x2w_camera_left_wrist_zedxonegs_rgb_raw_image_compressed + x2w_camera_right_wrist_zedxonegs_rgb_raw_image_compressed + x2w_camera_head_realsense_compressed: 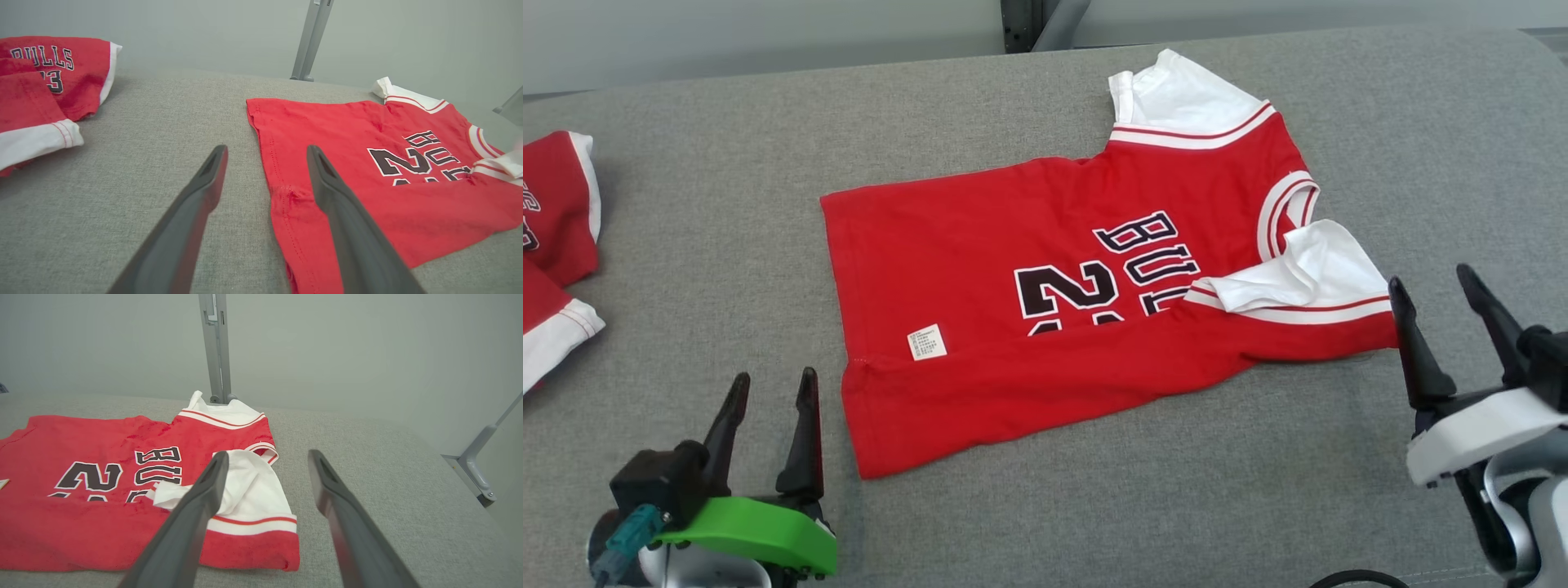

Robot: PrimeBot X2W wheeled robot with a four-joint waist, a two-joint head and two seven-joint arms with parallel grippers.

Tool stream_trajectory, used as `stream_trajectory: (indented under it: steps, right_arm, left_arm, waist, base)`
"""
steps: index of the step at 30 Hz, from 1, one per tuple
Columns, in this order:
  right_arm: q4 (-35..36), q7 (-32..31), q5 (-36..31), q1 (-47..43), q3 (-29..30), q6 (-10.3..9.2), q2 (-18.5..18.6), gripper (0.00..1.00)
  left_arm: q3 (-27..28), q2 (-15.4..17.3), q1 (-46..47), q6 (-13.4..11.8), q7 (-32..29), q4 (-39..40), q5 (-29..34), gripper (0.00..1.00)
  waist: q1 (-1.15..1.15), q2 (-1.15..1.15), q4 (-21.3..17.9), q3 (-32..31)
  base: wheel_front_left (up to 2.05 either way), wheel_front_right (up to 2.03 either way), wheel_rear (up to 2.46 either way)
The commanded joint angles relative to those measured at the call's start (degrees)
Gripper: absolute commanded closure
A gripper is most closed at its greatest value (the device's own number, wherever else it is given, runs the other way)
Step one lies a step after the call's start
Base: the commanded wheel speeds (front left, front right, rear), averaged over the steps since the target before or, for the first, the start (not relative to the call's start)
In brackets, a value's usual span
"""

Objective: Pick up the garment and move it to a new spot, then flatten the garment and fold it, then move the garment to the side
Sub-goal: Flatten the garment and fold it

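We see a red basketball jersey (1054, 269) with white sleeves lying flat in the middle of a grey padded surface (686, 269). Its near long edge is folded up over the lower part of the black number. The hem points left and the collar right.

The left gripper (774, 376) sits just beside the hem's near corner, fingers spread and holding nothing. In the left wrist view, one finger (339, 196) crosses in front of the hem while the other is over the bare grey surface.

The right gripper (1431, 276) waits just beside the near white sleeve, fingers also spread and empty.

Both arms reach in from the near edge, with the fingers pointing away from us. The right pair leans slightly left.

A second red jersey (556, 212) lies at the far left, well apart.
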State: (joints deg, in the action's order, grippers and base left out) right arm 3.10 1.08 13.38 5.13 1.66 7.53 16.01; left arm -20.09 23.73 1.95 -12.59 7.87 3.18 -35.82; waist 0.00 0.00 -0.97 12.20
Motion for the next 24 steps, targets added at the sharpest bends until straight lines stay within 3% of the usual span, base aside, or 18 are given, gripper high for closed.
stream_trajectory:
  steps: [1,4,8,14,24]
  right_arm:
    - [-0.6,0.5,-0.4,-0.7,0.2,-0.08,-0.3,0.0]
    - [-4.8,0.6,-0.5,-1.3,0.6,-0.08,-1.6,0.0]
    - [-11.8,-0.4,-0.5,1.5,0.0,-0.08,-0.8,0.0]
    - [-20.0,-1.8,2.7,6.1,-1.8,-0.08,0.3,0.0]
    - [-26.3,-3.1,10.7,9.4,-6.2,-0.09,2.5,0.0]
  left_arm:
    - [0.0,-0.6,-0.5,0.2,0.7,-0.5,-0.2,0.0]
    - [-1.7,-3.3,-1.7,1.9,-0.9,-3.5,-3.5,0.0]
    - [-4.4,-4.1,1.2,3.9,-4.5,-8.1,-4.3,0.0]
    - [-6.1,-4.8,4.6,4.5,-6.8,-14.4,-4.0,0.0]
    - [-6.4,-5.9,5.7,6.8,-8.6,-19.4,-6.5,0.0]
  waist:
    - [0.0,0.0,-0.1,0.1]
    - [0.0,0.0,-0.2,0.5]
    - [0.0,0.0,0.1,1.4]
    - [0.0,0.0,1.0,2.4]
    - [0.0,0.0,2.1,2.6]
  base:
    - [0.0,0.0,0.0]
    - [0.0,0.0,0.0]
    - [0.0,0.0,0.0]
    - [0.0,0.0,0.0]
    - [0.0,0.0,0.0]
